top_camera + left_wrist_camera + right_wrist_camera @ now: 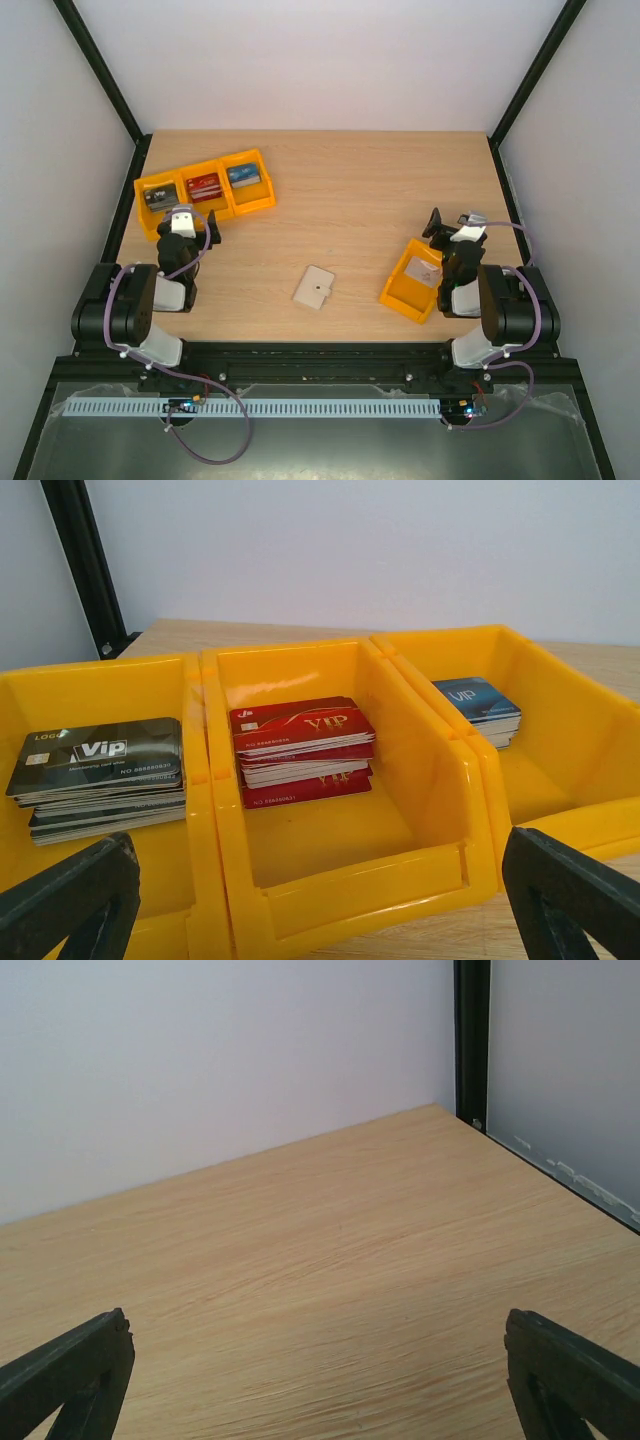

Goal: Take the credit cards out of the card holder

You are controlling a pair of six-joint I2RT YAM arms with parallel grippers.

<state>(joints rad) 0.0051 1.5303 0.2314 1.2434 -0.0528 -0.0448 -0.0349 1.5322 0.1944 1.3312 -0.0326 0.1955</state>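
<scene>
We are finding the card holder lying shut on the table, midway between the two arms and closer to the near edge than either pair of jaws. The left jaws and the right jaws are both standing wide open, gripping nothing and pointing away from it, each about equally far off. Its long axis is running from near-left to far-right. Only the top view is showing it. The left wrist is showing three yellow bins of stacked cards, and the right wrist is showing bare table. We are not seeing the credit cards to be taken out of the card holder.
</scene>
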